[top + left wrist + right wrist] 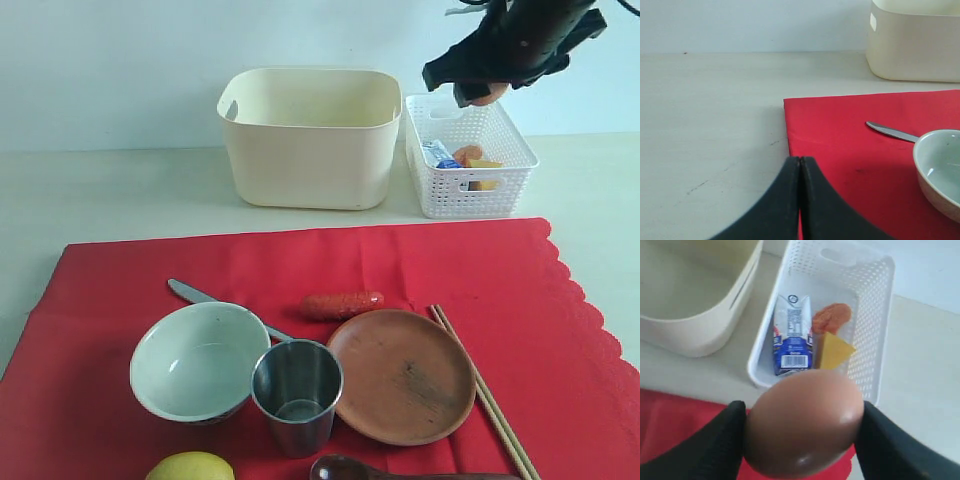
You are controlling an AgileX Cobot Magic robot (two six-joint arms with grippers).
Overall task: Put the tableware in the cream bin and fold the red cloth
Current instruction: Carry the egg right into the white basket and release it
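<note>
The red cloth point(300, 270) lies flat on the table. On it stand the pale green-white bowl point(198, 360), the steel cup point(296, 393) and the round brown plate point(402, 375). The chopsticks point(484, 394) lie right of the plate, the knife point(205, 298) behind the bowl, the dark spoon point(345, 470) at the front edge. The cream bin point(308, 135) stands behind, empty. My right gripper point(487, 92) hangs high above the white basket, shut on a brown egg point(804, 422). My left gripper point(800, 161) is shut with nothing in it, well above the table near the cloth's left edge, out of the exterior view.
A white lattice basket point(470, 158) right of the bin holds a blue-white milk carton point(792, 335), cheese point(835, 351) and an orange-red food point(831, 317). A sausage point(342, 304) and a lemon point(190, 466) lie on the cloth.
</note>
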